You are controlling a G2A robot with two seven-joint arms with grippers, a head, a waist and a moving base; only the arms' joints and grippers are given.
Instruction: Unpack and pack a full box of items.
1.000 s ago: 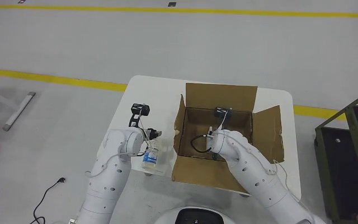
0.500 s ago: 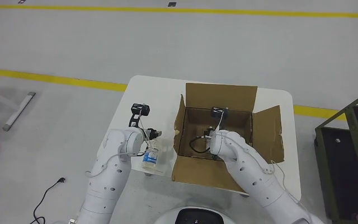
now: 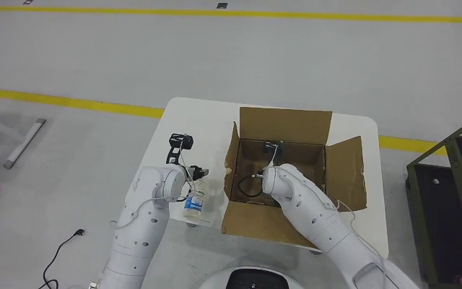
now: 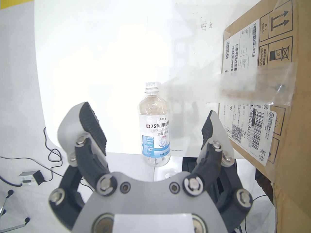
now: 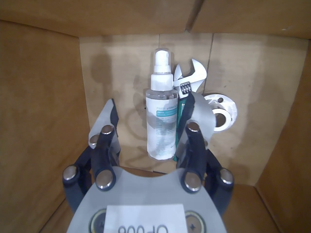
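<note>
Your left gripper [image 4: 150, 116] hangs over the white table [image 4: 97, 49], beside the open cardboard box [image 3: 281, 173]. Its two fingers are spread wide apart and hold nothing. A clear bottle [image 4: 155, 132] with a blue and white label lies on the table in line with the gap between them, touching neither finger. Its cap points away from the gripper and its base is at the table's near edge. The bottle is just beside the box's outer wall, which carries shipping labels.

Your right gripper [image 5: 153, 104] is down inside the box. Its fingers are also apart, one on each side of a white spray bottle [image 5: 160, 122] lying on the box floor, not clamped on it. A steel wrench [image 5: 189, 76] with a green handle lies against the spray bottle, partly under one finger. A round metal ring [image 5: 222, 115] sits just beside the wrench.
</note>
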